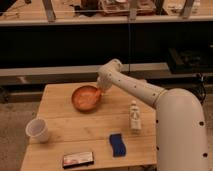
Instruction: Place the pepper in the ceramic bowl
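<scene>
The round glossy orange-brown ceramic bowl [86, 98] sits on the far middle of the wooden table [65, 125]. My gripper [100, 91] hangs over the bowl's right rim, at the end of the white arm that reaches in from the right. An orange-red patch at the gripper's tip, over the bowl, may be the pepper [97, 93]; it blends with the bowl's colour and I cannot make it out for sure.
A white cup [37, 130] stands at the table's left front. A small white bottle [134, 117] stands right of centre. A blue sponge [117, 144] and a dark flat packet [78, 159] lie near the front edge. Dark shelving runs behind the table.
</scene>
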{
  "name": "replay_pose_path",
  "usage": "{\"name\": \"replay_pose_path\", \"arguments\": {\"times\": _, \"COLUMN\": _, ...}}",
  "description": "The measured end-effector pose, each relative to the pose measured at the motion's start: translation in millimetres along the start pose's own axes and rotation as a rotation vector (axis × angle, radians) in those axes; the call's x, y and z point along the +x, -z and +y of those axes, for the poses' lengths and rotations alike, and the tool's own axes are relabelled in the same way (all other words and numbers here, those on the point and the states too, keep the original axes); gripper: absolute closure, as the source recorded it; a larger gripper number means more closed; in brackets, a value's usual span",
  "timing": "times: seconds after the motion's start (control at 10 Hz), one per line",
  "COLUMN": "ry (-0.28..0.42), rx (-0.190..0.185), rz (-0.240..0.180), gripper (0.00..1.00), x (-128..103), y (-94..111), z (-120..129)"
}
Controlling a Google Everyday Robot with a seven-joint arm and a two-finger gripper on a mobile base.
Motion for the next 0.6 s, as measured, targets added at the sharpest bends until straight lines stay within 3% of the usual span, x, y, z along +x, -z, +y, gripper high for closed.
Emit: {"name": "replay_pose_path", "arguments": {"times": 0.6, "ry": -0.006, "rx": 0.0, "rz": 0.003, "gripper": 0.77, "x": 0.8, "y": 0.1, "z": 1.0}}
